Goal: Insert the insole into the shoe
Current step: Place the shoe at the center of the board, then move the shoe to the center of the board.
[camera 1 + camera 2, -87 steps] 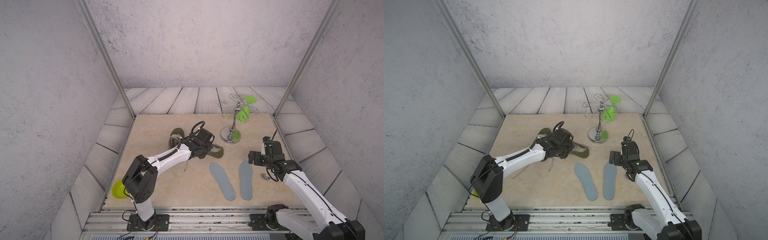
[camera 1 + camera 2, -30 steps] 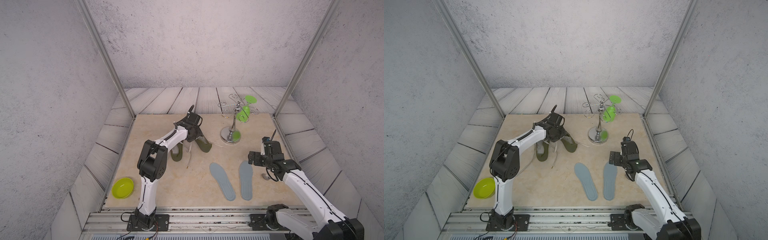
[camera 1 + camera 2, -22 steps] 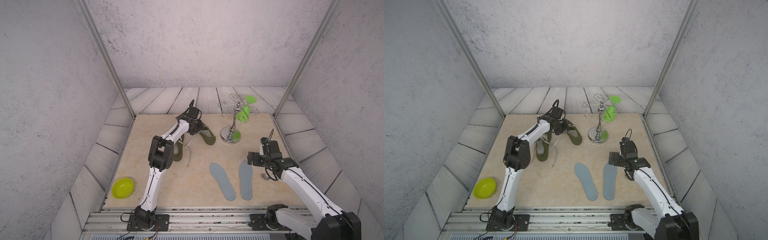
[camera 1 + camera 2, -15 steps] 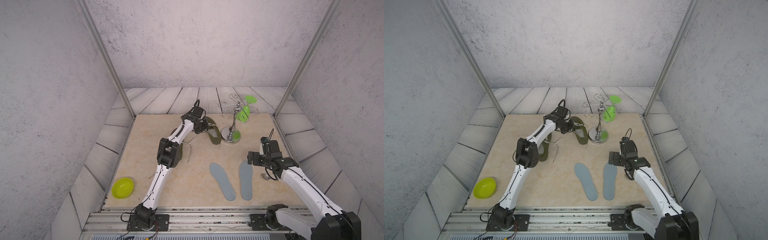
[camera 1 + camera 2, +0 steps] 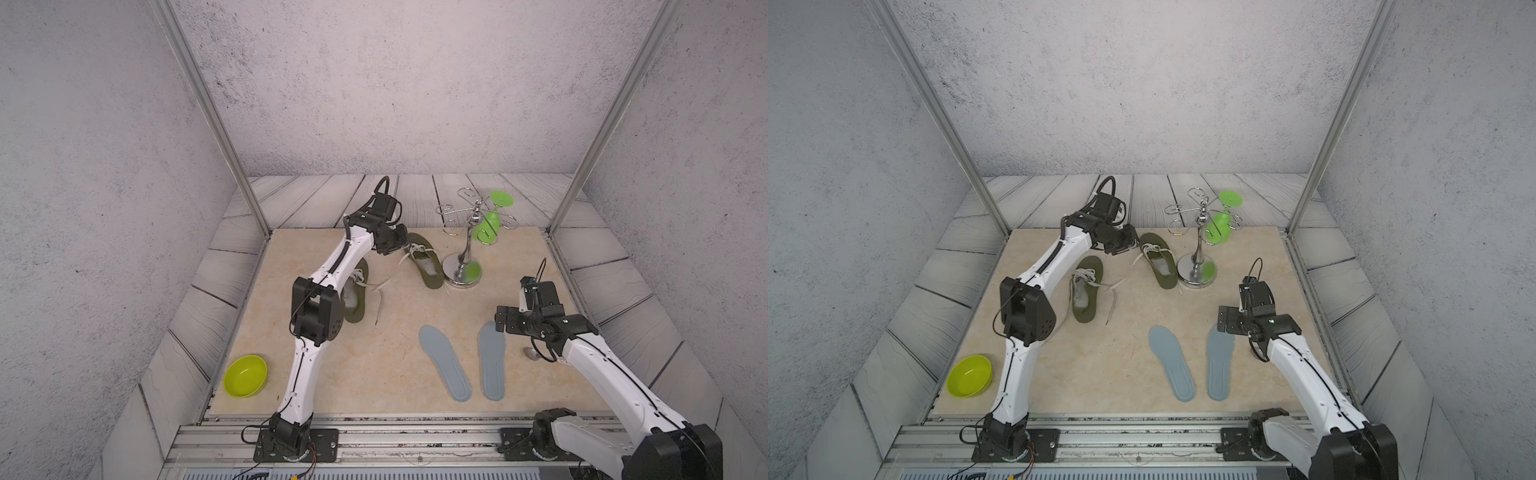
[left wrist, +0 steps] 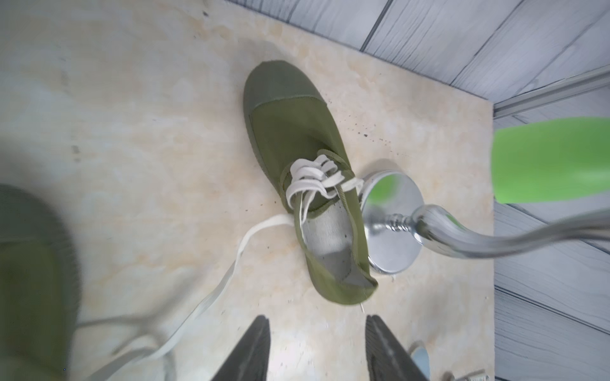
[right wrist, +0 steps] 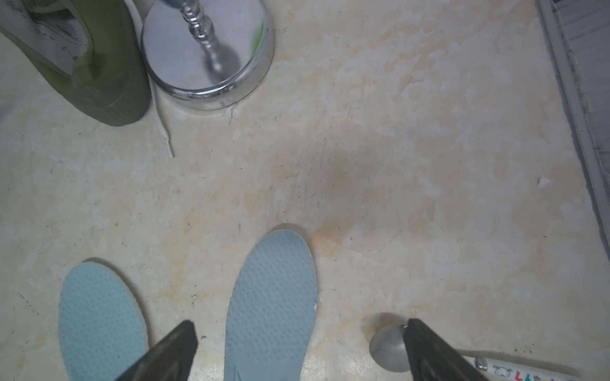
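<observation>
Right wrist view gives us a spoon (image 7: 388, 349) with a printed handle, just beside one grey insole (image 7: 274, 297); in both top views the right arm (image 5: 615, 374) hides most of it. Left wrist view shows us the olive shoe (image 6: 297, 138) upright on the table (image 6: 132, 132), laces loose, its heel side touching the chrome stand (image 6: 392, 244).

In a top view we find the second insole (image 5: 444, 361) alongside the first. A second shoe (image 5: 358, 322) lies partly under the left arm (image 5: 332, 270). A green glass (image 5: 486, 226) hangs on the stand, and a yellow-green bowl (image 5: 246, 376) sits near the front.

The left gripper (image 6: 317, 320) hovers behind the shoe's heel, jaws parted, empty. The right gripper (image 7: 301, 326) hangs over the grey insole's far end, jaws spread wide, gripping nothing.
</observation>
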You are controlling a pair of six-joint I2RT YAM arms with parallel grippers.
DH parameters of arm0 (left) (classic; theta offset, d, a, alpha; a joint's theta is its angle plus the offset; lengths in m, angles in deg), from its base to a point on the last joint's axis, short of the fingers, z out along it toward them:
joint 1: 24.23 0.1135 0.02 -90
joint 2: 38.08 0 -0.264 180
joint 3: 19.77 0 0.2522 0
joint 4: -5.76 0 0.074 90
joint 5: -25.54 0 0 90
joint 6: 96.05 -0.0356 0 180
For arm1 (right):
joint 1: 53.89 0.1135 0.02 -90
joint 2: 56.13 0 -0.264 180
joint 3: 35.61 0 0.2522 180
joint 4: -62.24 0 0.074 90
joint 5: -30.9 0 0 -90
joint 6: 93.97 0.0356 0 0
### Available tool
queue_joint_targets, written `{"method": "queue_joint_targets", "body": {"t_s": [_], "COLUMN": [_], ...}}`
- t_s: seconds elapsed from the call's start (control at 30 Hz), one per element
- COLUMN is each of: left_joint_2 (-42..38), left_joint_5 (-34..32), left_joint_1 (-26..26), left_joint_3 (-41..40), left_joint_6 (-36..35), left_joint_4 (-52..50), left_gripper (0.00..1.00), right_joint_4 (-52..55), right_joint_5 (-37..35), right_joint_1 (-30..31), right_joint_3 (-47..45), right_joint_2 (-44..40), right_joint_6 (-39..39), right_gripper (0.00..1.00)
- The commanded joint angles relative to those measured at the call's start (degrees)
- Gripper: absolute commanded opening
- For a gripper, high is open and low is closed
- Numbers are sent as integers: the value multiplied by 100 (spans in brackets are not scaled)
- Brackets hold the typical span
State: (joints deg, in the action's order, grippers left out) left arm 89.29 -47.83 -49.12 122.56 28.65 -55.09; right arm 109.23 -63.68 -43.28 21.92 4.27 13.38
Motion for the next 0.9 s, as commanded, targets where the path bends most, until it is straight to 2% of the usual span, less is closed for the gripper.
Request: {"method": "queue_joint_targets", "body": {"t_s": [0.0, 0.17, 0.27, 0.37, 0.7, 0.87], "left_joint_2": [-859, -2068, -2399, -2590, -2307, -2060], "left_joint_5": [-387, -1243, -1603, -1833, -2351, -1873], "left_joint_1": [325, 540, 597, 633, 748, 810], "left_joint_3": [-996, -2436, -3111, -3688, -4248, -4420], "left_joint_6": [-345, -1092, -1444, -1508, -1684, -1821], "left_joint_4": [-37, -320, -520, -476, -739, -284], "left_gripper": [49, 42, 39, 37, 36, 36], "right_joint_4": [196, 341, 359, 392, 570, 594], "right_joint_5": [-17, 119, 202, 219, 202, 195], "right_joint_1": [21, 24, 43, 59, 116, 138], "right_joint_3": [193, 186, 116, 97, 246, 264], "right_joint_2": [-209, -230, -239, -218, -55, -11], "right_joint_6": [13, 133, 210, 259, 288, 288], "right_gripper": [99, 99, 99, 99, 99, 99]}}
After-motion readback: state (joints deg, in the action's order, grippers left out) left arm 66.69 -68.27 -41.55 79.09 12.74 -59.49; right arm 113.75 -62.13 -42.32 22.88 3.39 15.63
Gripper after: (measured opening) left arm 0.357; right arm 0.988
